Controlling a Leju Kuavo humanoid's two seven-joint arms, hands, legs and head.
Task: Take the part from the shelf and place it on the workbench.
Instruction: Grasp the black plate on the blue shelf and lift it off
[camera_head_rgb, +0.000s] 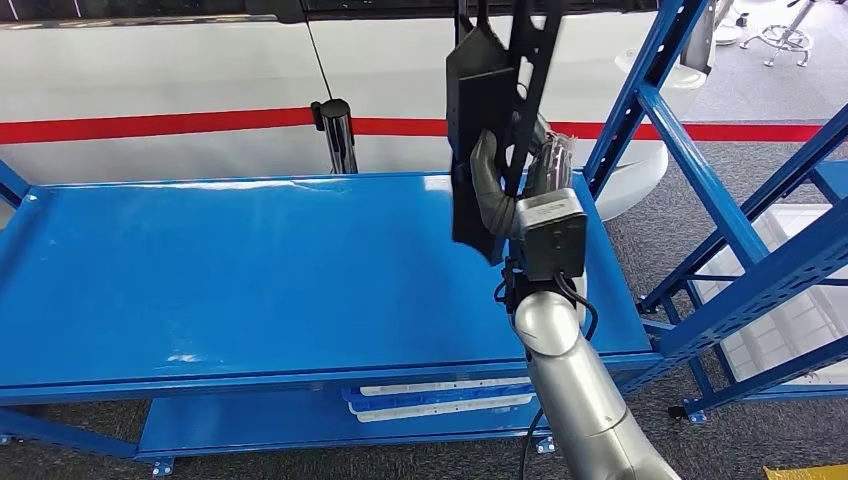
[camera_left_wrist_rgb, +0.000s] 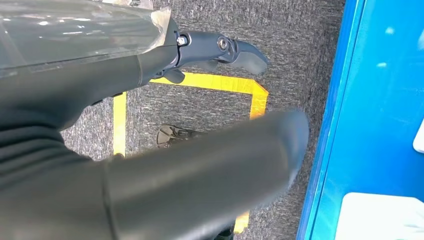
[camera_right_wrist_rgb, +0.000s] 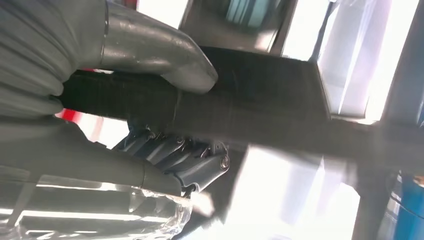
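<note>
- Black part (camera_head_rgb: 478, 140) is held upright by the right hand (camera_head_rgb: 520, 180) above the blue workbench (camera_head_rgb: 250, 280); the carry step is judged underway.
- Left hand (camera_left_wrist_rgb: 150, 150) is seen empty, fingers apart, over carpet.
- Thumb and fingers (camera_right_wrist_rgb: 175, 155) are clamped around the part (camera_right_wrist_rgb: 260, 105); lowering onto the bench is called for next.

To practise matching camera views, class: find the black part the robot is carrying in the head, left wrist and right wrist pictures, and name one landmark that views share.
Head view: the black part hangs upper centre, gripped by the right hand above the blue workbench.
Left wrist view: not in it.
Right wrist view: black part runs across the middle, under the thumb.
Shared landmark: the blue workbench, in the head and left wrist views.
</note>
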